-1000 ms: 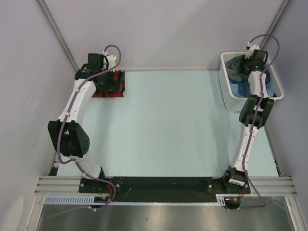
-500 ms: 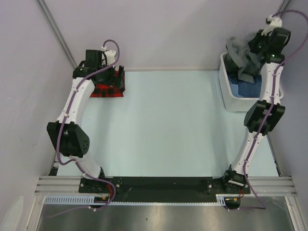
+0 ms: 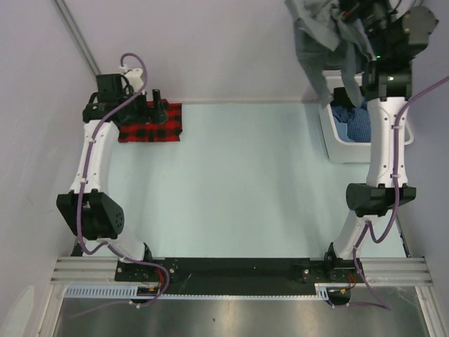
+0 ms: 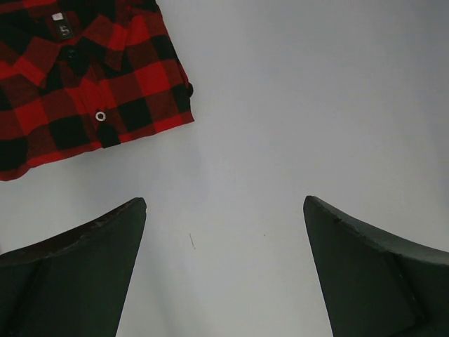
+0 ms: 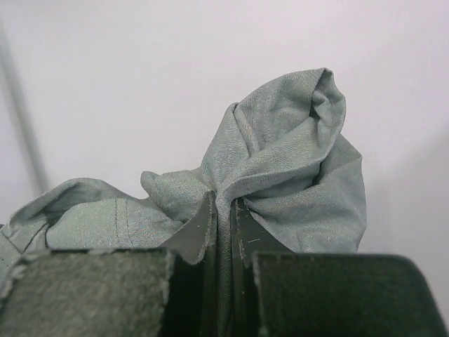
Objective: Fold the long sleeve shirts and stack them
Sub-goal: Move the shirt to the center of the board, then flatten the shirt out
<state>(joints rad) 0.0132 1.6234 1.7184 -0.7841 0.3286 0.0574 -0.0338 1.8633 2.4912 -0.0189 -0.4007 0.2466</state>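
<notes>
Top external view: grey shirt is held high above the white bin, bunched, with grey tails hanging down. Whether those tails clear the rim cannot be told.

Right wrist view: right pincer is clenched on a fold of the grey cloth. The jaws are almost together and the fabric is puffed out beyond them. Only a single gather is gripped; no collar or label is seen.

Plaid shirt is laid flat and compact on the worktop, well apart from the bin, at the corner opposite it along the same far edge. Left pincer is released, with the jaws wide and nothing between them. It is hung over bare worktop just beside the plaid shirt's bin-facing edge. Some blue cloth is left lying in the bin.

Step judged: the plaid shirt appears folded and parked, and the grey one is being drawn from the bin for laying out.

Next move, as judged: the grey shirt is to be carried away from the bin to the open worktop between bin and plaid shirt. The hanging tails must be kept off the rim. A second grip by the free pincer will likely be needed, since a bunch let down from one pinch would land crumpled. Spreading must be done before any fold.
</notes>
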